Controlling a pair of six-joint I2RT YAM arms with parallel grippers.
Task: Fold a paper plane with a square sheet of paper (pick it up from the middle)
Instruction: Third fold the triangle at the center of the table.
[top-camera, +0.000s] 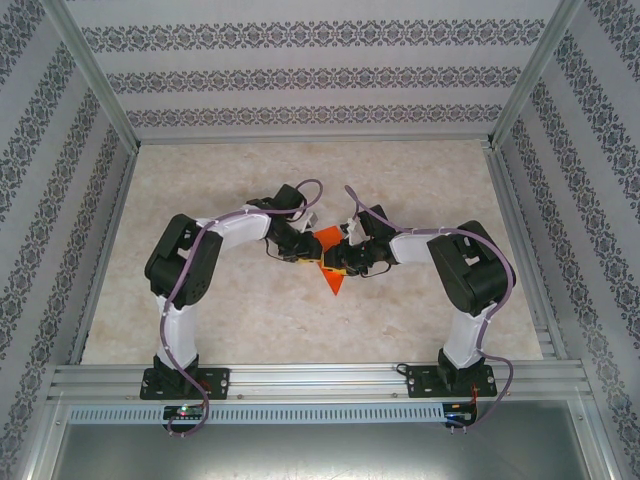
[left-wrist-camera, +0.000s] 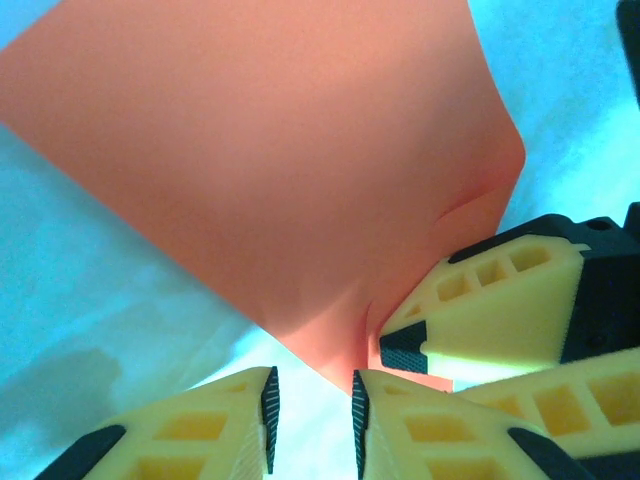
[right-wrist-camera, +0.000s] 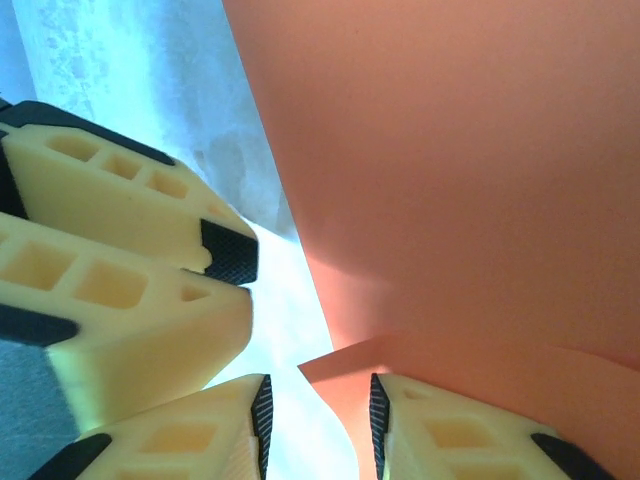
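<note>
Left arm and right arm elbowed outward, forearms reaching in toward each other, left gripper jaws slightly parted, right gripper jaws likewise parted, the two grippers close together

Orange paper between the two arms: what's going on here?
Both arms reach in to the middle of the table and meet over the orange paper, which is creased into a pointed shape rather than a flat square. The left gripper and the right gripper sit close together over the middle of it. Each has its jaws parted with a paper edge at the gap, so neither is clamping it. The folding looks only part done.
</note>
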